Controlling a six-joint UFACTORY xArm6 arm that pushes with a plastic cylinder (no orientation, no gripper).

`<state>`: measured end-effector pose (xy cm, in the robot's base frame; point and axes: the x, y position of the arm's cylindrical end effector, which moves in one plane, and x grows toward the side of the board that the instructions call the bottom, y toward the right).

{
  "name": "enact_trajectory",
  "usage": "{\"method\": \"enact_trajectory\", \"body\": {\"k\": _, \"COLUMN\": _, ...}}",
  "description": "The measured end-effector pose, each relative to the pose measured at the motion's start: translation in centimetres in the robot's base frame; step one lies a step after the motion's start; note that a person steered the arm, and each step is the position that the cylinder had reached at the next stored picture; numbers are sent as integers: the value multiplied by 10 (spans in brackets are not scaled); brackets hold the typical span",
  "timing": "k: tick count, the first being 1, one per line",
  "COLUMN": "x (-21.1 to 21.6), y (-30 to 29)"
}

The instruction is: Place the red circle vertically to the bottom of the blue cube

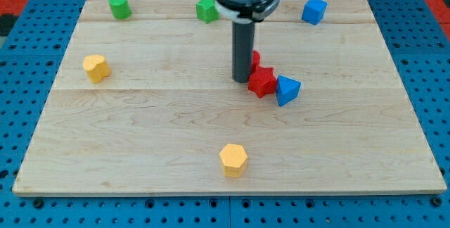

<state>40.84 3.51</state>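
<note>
Pale wooden board on blue pegboard fills your view.
Your rod stands upright mid-board, no jaws; my tip touches the half-hidden red circle, beside the red star; blue cube sits top-right.

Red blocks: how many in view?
2. A red star-shaped block sits mid-board against the blue triangular block; another red block, mostly hidden behind the rod, shows just above it. My tip sits left of the star.
</note>
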Motion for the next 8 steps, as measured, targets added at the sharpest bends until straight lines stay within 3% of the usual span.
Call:
{"method": "enact_trajectory", "body": {"k": 2, "x": -15, "y": -63}}
{"method": "enact_trajectory", "body": {"k": 4, "x": -41, "y": 17}}
{"method": "enact_trajectory", "body": {"k": 6, "x": -45, "y": 25}}
{"method": "enact_trajectory", "body": {"k": 8, "x": -35, "y": 111}}
